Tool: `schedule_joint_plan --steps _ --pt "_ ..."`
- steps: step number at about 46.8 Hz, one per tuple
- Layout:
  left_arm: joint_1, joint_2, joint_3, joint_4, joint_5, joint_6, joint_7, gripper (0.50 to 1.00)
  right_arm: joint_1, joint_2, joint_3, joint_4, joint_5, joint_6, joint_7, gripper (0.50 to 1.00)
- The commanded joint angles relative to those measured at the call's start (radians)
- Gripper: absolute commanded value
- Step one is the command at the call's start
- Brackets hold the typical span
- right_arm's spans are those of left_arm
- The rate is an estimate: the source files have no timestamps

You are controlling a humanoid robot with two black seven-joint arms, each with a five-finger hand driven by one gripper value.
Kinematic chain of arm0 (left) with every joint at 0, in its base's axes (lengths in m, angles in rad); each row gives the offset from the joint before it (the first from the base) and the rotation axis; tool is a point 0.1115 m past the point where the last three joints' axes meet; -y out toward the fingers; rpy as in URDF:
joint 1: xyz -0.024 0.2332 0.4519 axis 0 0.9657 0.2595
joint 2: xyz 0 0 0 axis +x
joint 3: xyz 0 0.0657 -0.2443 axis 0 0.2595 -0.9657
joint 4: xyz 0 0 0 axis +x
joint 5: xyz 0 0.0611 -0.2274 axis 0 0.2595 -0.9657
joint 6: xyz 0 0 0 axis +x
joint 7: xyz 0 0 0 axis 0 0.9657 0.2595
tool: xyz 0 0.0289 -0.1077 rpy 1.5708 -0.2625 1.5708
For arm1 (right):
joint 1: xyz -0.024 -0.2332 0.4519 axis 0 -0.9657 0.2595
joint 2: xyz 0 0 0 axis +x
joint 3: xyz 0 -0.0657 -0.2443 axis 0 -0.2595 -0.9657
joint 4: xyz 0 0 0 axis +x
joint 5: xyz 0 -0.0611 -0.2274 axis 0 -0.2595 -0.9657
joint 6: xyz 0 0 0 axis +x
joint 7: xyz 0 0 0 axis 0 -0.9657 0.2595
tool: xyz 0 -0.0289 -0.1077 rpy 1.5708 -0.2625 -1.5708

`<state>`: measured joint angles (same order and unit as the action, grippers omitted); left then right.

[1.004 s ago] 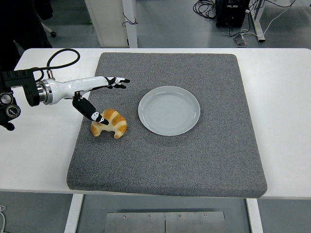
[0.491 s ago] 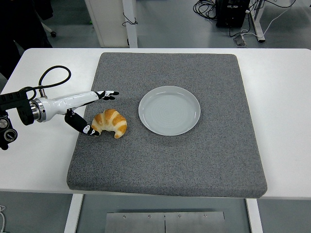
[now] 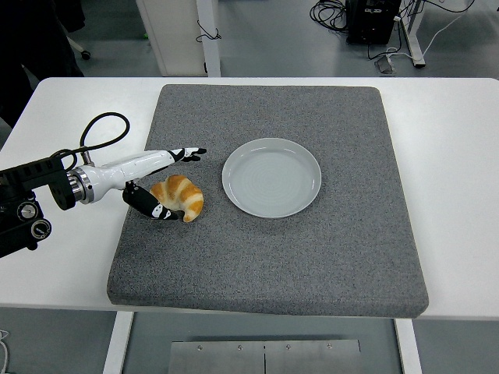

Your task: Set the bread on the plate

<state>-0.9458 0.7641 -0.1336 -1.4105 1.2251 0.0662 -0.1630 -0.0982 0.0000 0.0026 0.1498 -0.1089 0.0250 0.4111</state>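
Left hand point(image 3: 160, 181) fingers spread, released, straddling the bread point(image 3: 178, 196). Thumb touches its near-left edge; upper fingers extend just beyond it. Plate point(image 3: 271, 177) lies past the fingertips, apart.

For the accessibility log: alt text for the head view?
The robot's left hand brackets a golden croissant on a grey felt mat, fingers spread above it and thumb beneath; an empty pale round plate sits to its right, on a white table.

A white table point(image 3: 452, 156) carries a grey mat point(image 3: 312, 257). Beyond its far edge lies a grey floor point(image 3: 273, 39) with a white cabinet point(image 3: 175, 35), black cables point(image 3: 331, 12) and a dark box point(image 3: 373, 19)
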Motion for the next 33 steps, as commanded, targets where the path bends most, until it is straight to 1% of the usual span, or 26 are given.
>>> schedule_joint_plan --steps 1,9,15,21,26,33 --pt "-0.001 0.000 0.005 0.004 0.010 0.000 0.000 0.949 0.000 0.000 0.000 0.000 0.000 0.000 0.000 1.000" --pt "0.001 0.000 0.022 0.015 0.045 0.029 0.003 0.949 0.000 0.000 0.000 0.000 0.000 0.001 0.000 1.000" --pt "0.010 -0.003 0.022 0.025 0.045 0.037 0.006 0.948 0.000 0.000 0.000 0.000 0.000 0.000 0.000 1.000" --pt "0.027 -0.029 0.023 0.056 0.047 0.086 0.008 0.948 0.000 0.000 0.000 0.001 0.000 0.000 0.000 1.000" --pt "0.033 -0.058 0.035 0.074 0.057 0.104 0.006 0.948 0.000 0.000 0.000 0.000 0.000 0.000 0.000 1.000" --pt "0.032 -0.071 0.055 0.076 0.057 0.139 0.006 0.948 0.000 0.000 0.000 -0.001 0.000 0.000 0.000 1.000"
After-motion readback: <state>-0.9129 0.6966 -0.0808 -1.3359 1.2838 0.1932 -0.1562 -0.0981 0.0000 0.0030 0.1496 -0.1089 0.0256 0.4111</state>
